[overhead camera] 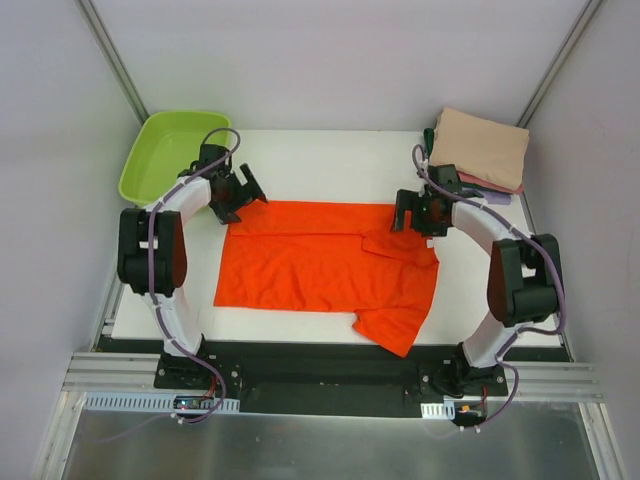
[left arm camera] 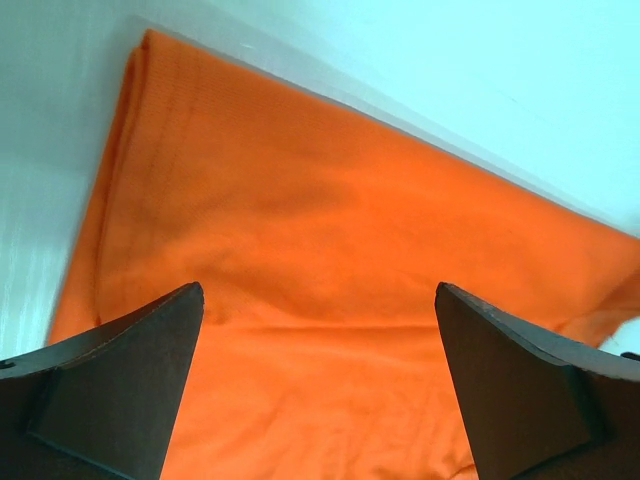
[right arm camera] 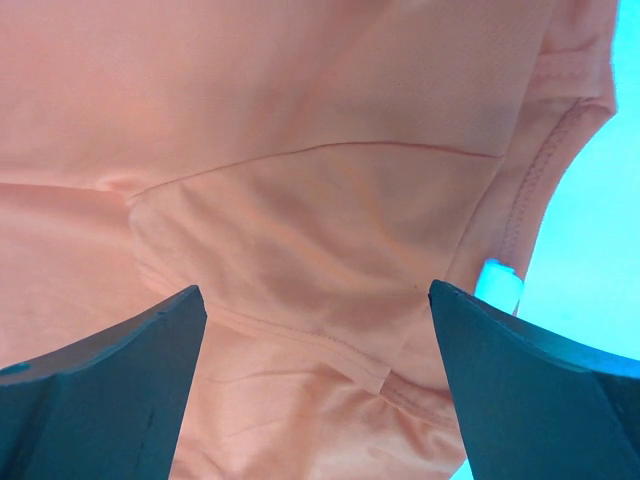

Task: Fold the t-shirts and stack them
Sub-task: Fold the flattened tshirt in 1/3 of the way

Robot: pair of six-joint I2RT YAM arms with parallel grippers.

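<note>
A bright orange t-shirt (overhead camera: 320,268) lies spread on the white table, partly folded, one sleeve hanging toward the near edge. My left gripper (overhead camera: 240,193) is open above its far left corner; in the left wrist view the jaws stand wide over the orange cloth (left arm camera: 330,270). My right gripper (overhead camera: 415,213) is open above the shirt's far right part, by a folded-in sleeve; the right wrist view shows the sleeve hem (right arm camera: 320,330) between the wide jaws. A stack of folded shirts, tan on top (overhead camera: 480,145), with pink, purple and dark green edges below, sits at the far right corner.
A lime-green plastic tub (overhead camera: 170,150) stands at the far left corner, just behind my left arm. The white table (overhead camera: 330,160) has bare surface between the tub and the stack. Grey walls enclose the workspace on three sides.
</note>
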